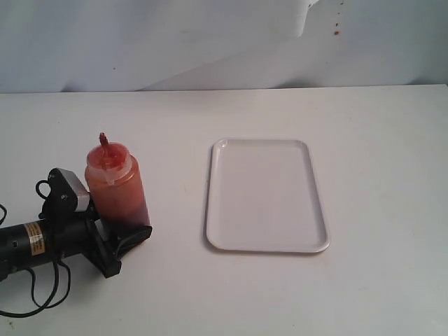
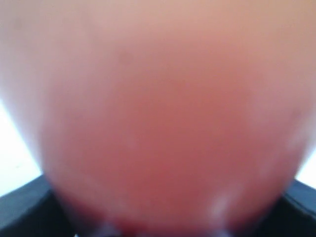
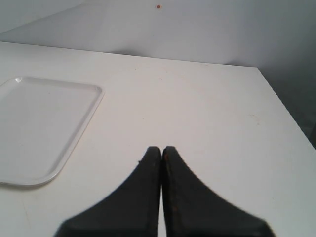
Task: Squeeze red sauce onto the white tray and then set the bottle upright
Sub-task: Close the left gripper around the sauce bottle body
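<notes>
At the near 8 o'clock side of the white bench (image 1: 378,154), the left pincer (image 1: 128,236) grasps the bottle (image 1: 115,183) low on its body. The bottle stands roughly upright. It is translucent orange-red plastic with a domed top and a narrow nozzle pointing up, and the red sauce (image 1: 126,206) shows darker toward its base. At the bottle's 3 o'clock, apart from it, lies the white tray (image 1: 266,203), flat, with rounded corners. The right pincer (image 3: 162,150) is clenched, tips touching, over the bench beside the tray. Farthest back, a red speck (image 1: 336,31) marks the pale wall (image 1: 140,42).
</notes>
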Controlling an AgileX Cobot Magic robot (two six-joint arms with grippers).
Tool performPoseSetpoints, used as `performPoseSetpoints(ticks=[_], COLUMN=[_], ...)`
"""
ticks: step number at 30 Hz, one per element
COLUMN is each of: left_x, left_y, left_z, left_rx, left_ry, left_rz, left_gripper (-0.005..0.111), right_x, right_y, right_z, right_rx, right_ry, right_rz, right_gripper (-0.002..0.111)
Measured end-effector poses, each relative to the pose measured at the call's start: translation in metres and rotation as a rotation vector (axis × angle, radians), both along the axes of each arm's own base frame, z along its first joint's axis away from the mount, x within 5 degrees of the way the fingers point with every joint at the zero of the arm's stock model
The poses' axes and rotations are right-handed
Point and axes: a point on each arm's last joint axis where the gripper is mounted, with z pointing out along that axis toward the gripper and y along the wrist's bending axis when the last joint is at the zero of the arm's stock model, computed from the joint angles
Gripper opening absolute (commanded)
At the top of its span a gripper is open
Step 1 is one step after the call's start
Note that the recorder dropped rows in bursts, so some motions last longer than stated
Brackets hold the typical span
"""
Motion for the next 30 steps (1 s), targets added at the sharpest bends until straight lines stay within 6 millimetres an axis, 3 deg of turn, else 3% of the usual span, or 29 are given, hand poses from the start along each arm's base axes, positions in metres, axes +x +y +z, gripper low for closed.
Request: performPoseSetpoints(ticks=[30], left_x=[-0.002], left_y=[-0.006], left_z=[0.011], left_rx=[-0.029], left_ry=[-0.099], left_rz=[-0.087], left_gripper=[0.000], right_x=[0.000], right_y=[0.000], right_z=[0.000], right_rx=[0.000], right_ry=[0.000], right_rz=[0.000], right_gripper=[0.000])
